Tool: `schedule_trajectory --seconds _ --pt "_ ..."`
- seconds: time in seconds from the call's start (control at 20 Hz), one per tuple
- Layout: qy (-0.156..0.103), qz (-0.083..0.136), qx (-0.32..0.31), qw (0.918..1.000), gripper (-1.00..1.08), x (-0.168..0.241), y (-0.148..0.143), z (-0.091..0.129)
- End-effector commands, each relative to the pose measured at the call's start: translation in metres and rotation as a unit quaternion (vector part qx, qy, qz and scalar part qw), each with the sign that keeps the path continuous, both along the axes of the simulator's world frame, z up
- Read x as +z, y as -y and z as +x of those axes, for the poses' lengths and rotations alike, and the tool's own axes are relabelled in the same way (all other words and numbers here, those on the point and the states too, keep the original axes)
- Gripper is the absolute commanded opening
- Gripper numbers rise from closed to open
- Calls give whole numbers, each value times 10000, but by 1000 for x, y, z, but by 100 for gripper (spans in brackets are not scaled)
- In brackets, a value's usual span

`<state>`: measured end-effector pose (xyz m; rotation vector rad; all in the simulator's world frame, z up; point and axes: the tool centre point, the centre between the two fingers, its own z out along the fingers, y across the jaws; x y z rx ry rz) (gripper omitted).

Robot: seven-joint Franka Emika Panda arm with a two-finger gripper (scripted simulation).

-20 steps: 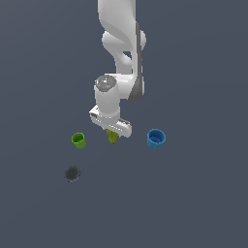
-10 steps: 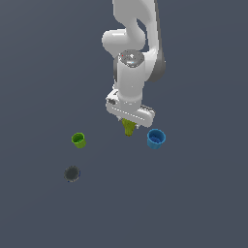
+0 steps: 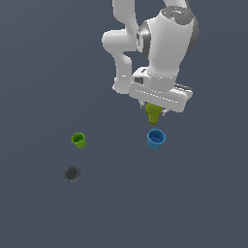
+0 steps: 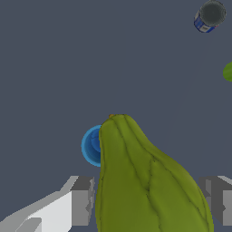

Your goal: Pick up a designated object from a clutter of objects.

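The olive pear-shaped object (image 3: pixel 153 113) hangs in the claw (image 3: pixel 154 112), clear of the surface (image 3: pixel 193 203) and just above the blue cup (image 3: pixel 156 138) as the exterior view shows it. Its broad bulb sits up between the fingers (image 4: pixel 81 199) while the narrow stem end points down and away from the wrist, so the long axis runs roughly in line with the claw's own approach direction. The claw is clenched on the bulb, one finger on each flank, seen plainly in the wrist view (image 4: pixel 149 181).

Taking the blue cup as landmark: the bright green cup (image 3: pixel 79 140) stands well apart from it toward the exterior view's left, and the can with the dark grey top (image 3: pixel 72 173) lies beyond that, lower in that view. None of the three touches the held object.

The pick looks essentially done; what remains, I judge, is carrying straight upward, since the stem hangs near the blue cup's rim.
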<state>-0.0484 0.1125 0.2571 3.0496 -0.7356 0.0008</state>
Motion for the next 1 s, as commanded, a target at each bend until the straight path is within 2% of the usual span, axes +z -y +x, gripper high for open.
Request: schedule_trajectory --seconds 0.0,0.45,0.95 --pt "5 1 -3 10000 -100 24 -23 1" --pt "3 18 -1 10000 -100 93 -94 9" --pt "2 22 -1 10000 -100 127 -130 15"
